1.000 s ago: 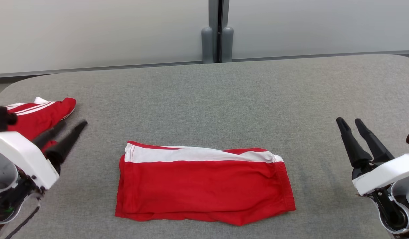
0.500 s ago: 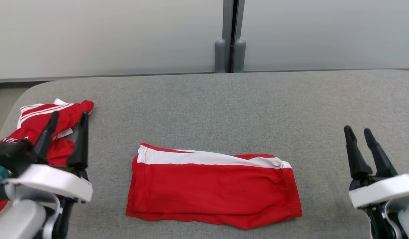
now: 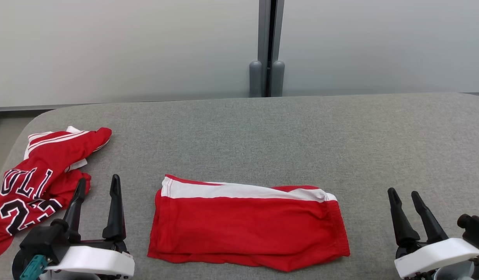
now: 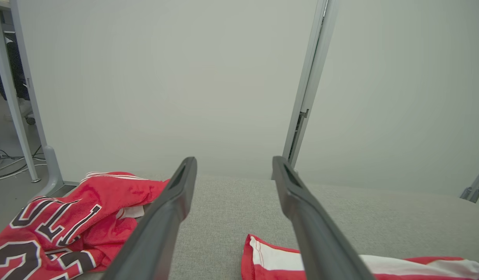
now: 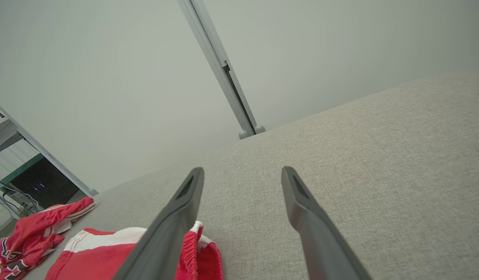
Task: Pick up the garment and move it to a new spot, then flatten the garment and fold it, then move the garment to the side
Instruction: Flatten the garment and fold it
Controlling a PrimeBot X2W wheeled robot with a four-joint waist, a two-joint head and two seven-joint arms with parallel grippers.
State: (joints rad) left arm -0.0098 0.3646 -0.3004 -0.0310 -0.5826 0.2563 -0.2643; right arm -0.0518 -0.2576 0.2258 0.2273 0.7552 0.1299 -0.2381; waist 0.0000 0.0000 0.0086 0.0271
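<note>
A red garment with a white band [image 3: 247, 225] lies folded into a flat rectangle at the front middle of the grey table [image 3: 262, 132]. A second red garment, a jersey with black-and-white lettering [image 3: 41, 179], lies crumpled at the table's left edge. My left gripper [image 3: 98, 179] stands open between the two, fingers pointing away from me, nothing in it. My right gripper [image 3: 403, 192] stands open at the front right, well clear of the folded garment. The left wrist view shows the left gripper [image 4: 234, 159] with the jersey [image 4: 68, 217] to its left and the folded garment's corner [image 4: 270, 256] low right.
Pale wall panels with a grey post [image 3: 267, 74] rise behind the table's far edge. The table's corners are rounded. Bare grey cloth spreads behind and to the right of the folded garment. A desk leg and cables [image 4: 13, 167] stand on the floor beyond the left end.
The head camera has tilted, showing more wall. My left gripper has come off the jersey and now points straight ahead beside it. The right gripper sits lower in view. Both garments are unmoved.
</note>
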